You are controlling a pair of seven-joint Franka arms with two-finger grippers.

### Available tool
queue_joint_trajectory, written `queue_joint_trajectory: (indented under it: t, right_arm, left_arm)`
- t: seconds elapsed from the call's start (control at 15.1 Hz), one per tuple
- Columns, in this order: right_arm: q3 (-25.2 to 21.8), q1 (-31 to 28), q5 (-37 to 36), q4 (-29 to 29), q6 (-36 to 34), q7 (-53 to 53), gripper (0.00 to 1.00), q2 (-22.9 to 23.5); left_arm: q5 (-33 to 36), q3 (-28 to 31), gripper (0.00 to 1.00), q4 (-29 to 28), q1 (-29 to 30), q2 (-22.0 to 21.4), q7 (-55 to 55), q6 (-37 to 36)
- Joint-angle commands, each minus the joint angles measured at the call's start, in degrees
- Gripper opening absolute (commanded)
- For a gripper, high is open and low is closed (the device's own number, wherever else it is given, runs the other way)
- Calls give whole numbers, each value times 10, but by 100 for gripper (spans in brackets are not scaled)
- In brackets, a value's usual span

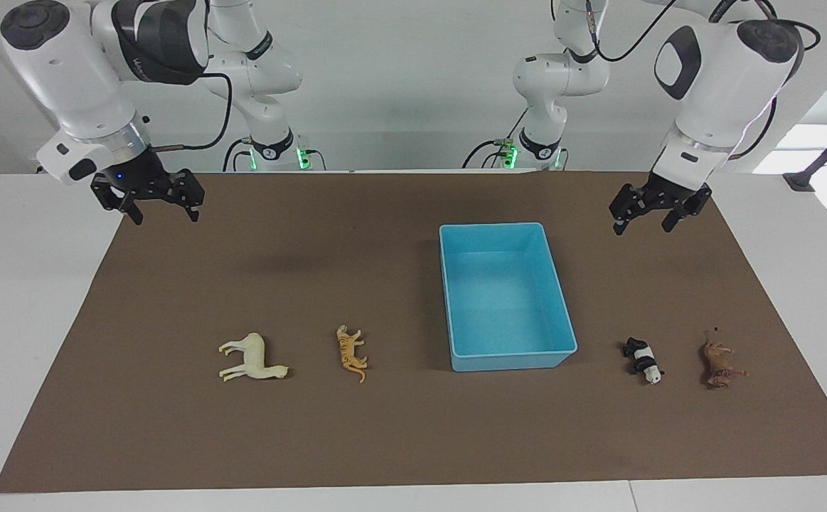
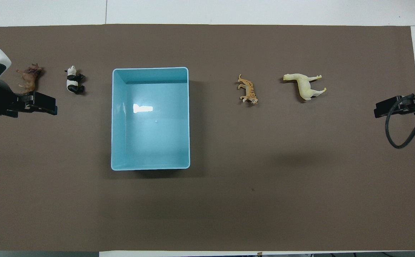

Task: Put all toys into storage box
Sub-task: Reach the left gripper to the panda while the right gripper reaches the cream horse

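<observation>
A: Status? Both pincers raised over the tabletop (image 1: 136, 398), fingers spread, nothing held. Left pincer (image 1: 658, 211) beside storage box (image 1: 456, 299), still empty. Right pincer (image 1: 148, 203) moving.

B: Toys all on their sides, apart from the box. Panda (image 1: 643, 360) and lion (image 1: 719, 364) below and ahead of left pincer; tiger (image 1: 351, 353) and horse (image 1: 251, 358) ahead of right.

A: Suggested start: panda. Descend straight, close across the torso, lift clear of the rim before release.
</observation>
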Motion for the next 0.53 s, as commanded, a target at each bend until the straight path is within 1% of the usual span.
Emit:
queue_joint_trajectory:
  t: [0.0,0.2,0.33,0.46]
  right_arm:
    - [4,14,10,-11,84,18,100,61]
    - [5,42,11,-17,170,63,100,119]
    - [5,43,11,-36,259,64,100,157]
    - [6,48,18,-32,285,61,100,188]
  left_arm:
    - [5,-5,100,-12,22,52,-5,81]
    - [9,0,100,2,31,123,-5,181]
    - [9,3,100,3,42,148,-4,235]
    - [40,3,100,19,34,203,-5,272]
